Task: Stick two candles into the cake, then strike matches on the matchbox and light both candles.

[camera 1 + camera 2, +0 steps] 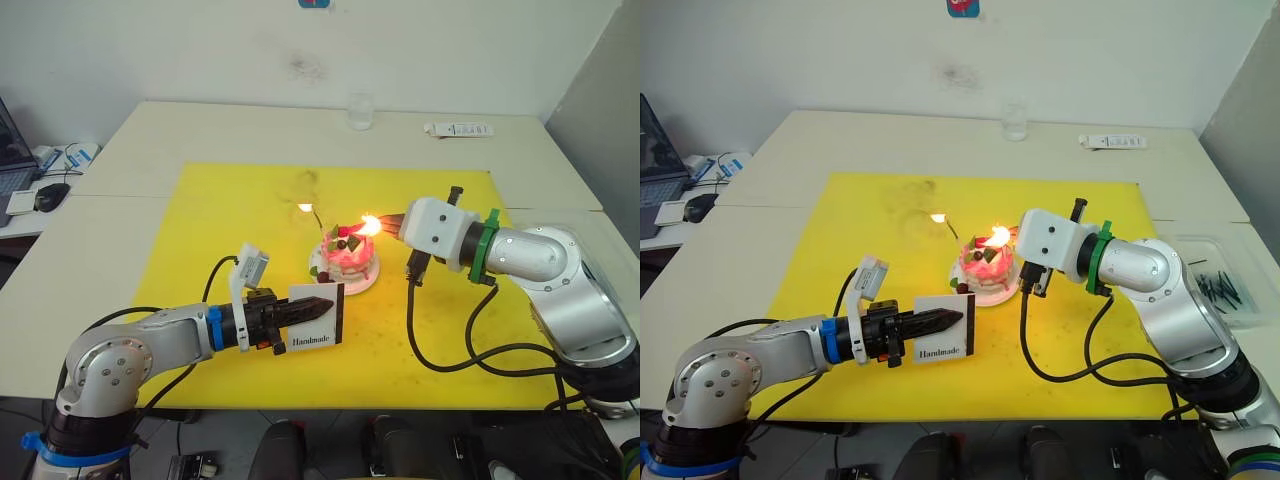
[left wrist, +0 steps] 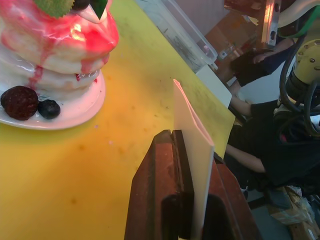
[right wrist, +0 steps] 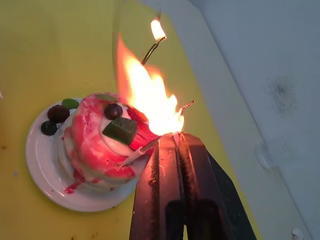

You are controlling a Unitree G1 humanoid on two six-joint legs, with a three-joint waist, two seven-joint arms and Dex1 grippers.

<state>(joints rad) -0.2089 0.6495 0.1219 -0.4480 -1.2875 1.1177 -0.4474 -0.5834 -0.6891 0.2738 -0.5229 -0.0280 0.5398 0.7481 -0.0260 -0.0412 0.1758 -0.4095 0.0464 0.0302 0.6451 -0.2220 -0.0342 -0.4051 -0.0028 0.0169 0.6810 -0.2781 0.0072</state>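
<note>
Nearest, left gripper clamps the matchbox upright, just short of the cake. Right gripper, pinched on a flaming match, hovers beside the cake's top.

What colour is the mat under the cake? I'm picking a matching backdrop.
Bright yellow mat, under the cake; it shows best in the left eye view.

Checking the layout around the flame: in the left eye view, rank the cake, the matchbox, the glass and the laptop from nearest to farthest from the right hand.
1. Cake, right beside the right hand.
2. Matchbox, toward the front, in the left hand.
3. Glass, at the table's back edge.
4. Laptop, far left.
</note>
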